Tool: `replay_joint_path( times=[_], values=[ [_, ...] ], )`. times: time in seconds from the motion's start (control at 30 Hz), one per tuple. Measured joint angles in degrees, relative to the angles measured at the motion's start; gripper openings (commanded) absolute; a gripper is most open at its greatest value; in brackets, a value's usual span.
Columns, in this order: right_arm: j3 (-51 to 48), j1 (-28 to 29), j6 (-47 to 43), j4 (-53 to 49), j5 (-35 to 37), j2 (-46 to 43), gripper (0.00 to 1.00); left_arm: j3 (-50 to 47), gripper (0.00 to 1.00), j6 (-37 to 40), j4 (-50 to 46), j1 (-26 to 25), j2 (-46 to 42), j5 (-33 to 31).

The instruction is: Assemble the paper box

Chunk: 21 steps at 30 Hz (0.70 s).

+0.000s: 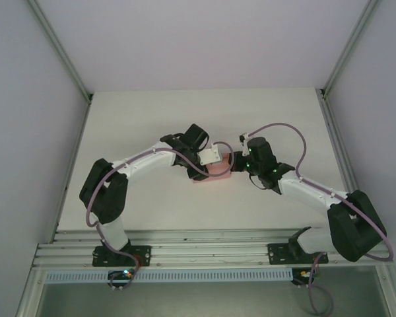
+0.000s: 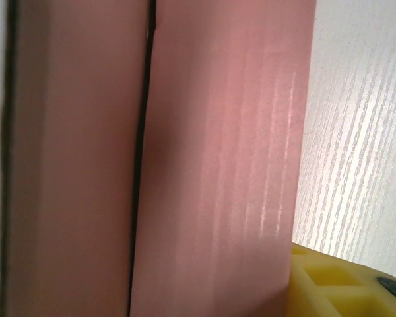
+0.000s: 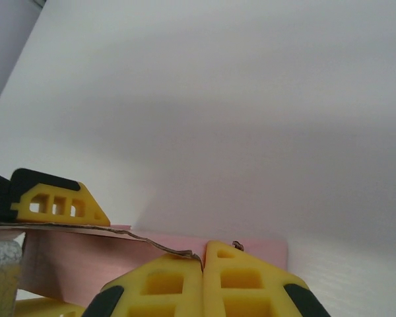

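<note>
A white desk (image 1: 185, 112) with a fine ribbed grain sits inside an enclosure of plain pale grey walls (image 1: 204, 39) at the back, left and right. Aluminium posts (image 1: 59, 49) slant up from its far corners, and metal strips edge its sides. Along the near edge run silver rails (image 1: 204, 254) and a slotted grey strip (image 1: 204, 274). The light is soft and even, leaving faint shadows on the surface.

One overhead view, two wrist close-ups.
The top camera looks down from above and behind onto the whole table (image 1: 152, 119). Both wrist cameras sit very close to the pink paper box (image 1: 216, 176), which all three views share.
</note>
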Motion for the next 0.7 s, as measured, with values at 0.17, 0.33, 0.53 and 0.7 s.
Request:
replay_joint_path(
  times=[0.17, 0.33, 0.53, 0.7],
  values=[
    [0.98, -1.22, 2.4, -1.99, -2.16, 0.07, 0.0, 0.0, 0.48, 0.02, 0.24, -0.02, 0.04, 0.09],
    [1.75, -1.77, 1.2, -4.09, -2.78, 0.0, 0.0, 0.0, 0.48, 0.15, 0.57, -0.28, 0.22, 0.24],
    [1.73, -1.81, -3.98, -4.33, -2.47, 0.0, 0.0, 0.0, 0.48, 0.15, 0.61, -0.28, 0.22, 0.26],
    [-0.57, -1.81, -9.05, -2.12, -2.03, -1.25, 0.0, 0.0, 0.48, 0.17, 0.79, -0.28, 0.22, 0.28]
  ],
)
